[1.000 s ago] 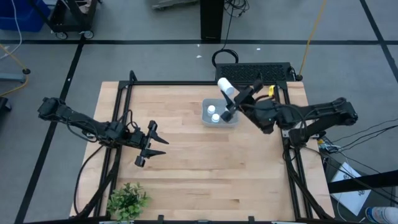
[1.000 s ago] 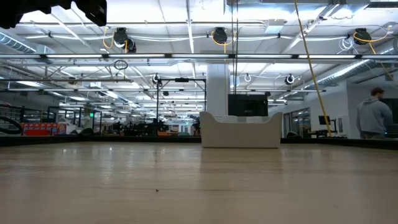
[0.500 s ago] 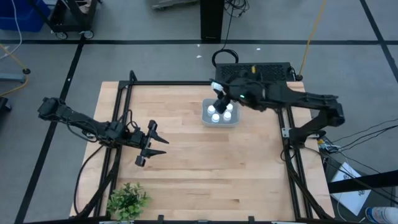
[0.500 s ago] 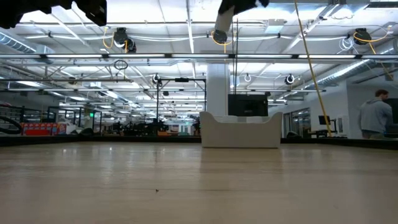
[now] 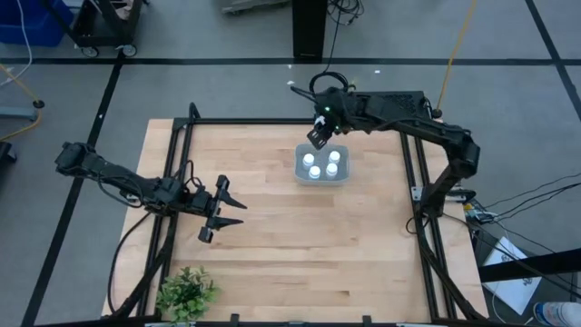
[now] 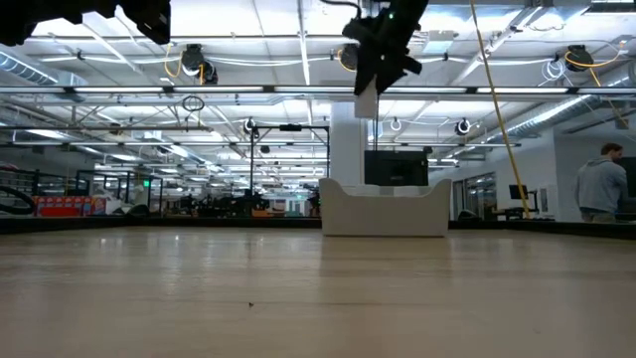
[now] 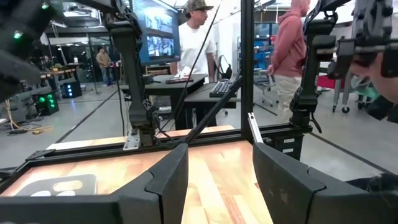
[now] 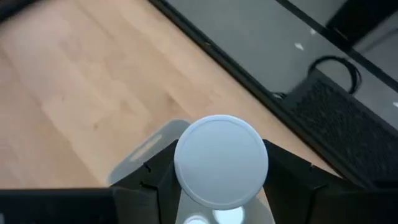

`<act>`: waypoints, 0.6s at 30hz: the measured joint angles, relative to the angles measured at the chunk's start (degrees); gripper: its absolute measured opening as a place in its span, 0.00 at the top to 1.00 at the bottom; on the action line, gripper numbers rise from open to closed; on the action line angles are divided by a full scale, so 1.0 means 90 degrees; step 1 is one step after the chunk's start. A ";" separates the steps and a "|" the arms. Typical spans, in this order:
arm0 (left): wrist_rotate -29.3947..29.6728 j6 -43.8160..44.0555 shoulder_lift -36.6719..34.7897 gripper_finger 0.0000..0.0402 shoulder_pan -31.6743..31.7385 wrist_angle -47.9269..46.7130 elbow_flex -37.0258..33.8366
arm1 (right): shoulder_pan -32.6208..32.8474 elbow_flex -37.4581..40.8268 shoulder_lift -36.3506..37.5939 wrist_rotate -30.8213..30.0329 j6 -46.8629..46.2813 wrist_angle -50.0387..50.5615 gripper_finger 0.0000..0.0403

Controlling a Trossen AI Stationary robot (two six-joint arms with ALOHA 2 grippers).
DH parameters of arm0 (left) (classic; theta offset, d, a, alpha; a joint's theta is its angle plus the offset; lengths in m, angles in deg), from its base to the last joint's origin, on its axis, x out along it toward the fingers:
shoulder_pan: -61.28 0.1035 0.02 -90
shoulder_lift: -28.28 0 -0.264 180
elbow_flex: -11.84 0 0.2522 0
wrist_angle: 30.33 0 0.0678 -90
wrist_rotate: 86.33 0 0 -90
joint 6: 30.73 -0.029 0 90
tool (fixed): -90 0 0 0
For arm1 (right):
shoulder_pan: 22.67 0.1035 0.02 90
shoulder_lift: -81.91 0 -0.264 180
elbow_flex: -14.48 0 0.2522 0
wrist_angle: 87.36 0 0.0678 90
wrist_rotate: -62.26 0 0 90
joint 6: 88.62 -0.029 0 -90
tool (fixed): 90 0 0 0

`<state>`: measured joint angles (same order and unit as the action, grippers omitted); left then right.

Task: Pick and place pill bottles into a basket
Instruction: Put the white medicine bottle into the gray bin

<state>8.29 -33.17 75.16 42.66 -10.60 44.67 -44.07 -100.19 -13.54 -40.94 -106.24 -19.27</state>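
Note:
The basket (image 5: pixel 321 178), a shallow grey-blue tray, sits on the table toward its far edge with several white pill bottles (image 5: pixel 316 172) standing in it. It also shows in the low view (image 6: pixel 383 207). My right gripper (image 5: pixel 317 137) hovers over the basket's far edge, shut on one more pill bottle (image 8: pixel 221 160). That bottle also shows in the low view (image 6: pixel 366 100). My left gripper (image 5: pixel 232 202) waits open and empty at the table's left middle. My right gripper pinches the pill bottle between its two fingers (image 8: pixel 155 180), which point down from above on either side. The round cap (image 8: pixel 221 146) faces the wrist camera and hides the place of contact. The bottle hangs upright below the fingers (image 6: pixel 366 102), lifted clear, high above the basket.
A green plant (image 5: pixel 186 292) stands at the table's near left corner. A black frame (image 5: pixel 272 121) runs along the far edge, and a dark keyboard (image 5: pixel 381 104) lies beyond it. People (image 7: pixel 196 37) stand in the room behind the table.
My right gripper has swung from the basket's right side across it toward the far edge and has come down into the low view. It has turned to point down. The bottle it holds has gone from lying sideways to upright.

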 joint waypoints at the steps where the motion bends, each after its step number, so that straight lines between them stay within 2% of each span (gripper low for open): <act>1: 0.0000 0.0002 0.0000 0.54 -0.0001 -0.0004 0.0000 | -0.0029 0.0000 -0.0065 0.0037 0.0001 0.0035 0.57; 7: 0.0000 0.0007 0.0000 0.54 -0.0001 -0.0032 0.0000 | -0.0052 0.0000 -0.0429 0.0456 -0.0036 0.0131 0.57; 18: 0.0000 0.0237 0.0000 0.54 -0.0001 -0.0085 0.0000 | -0.0054 0.0220 -0.0576 0.0501 -0.0177 0.0308 0.57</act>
<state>8.29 -31.03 75.16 42.65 -11.37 44.67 -44.56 -98.21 -18.72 -36.43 -107.83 -16.49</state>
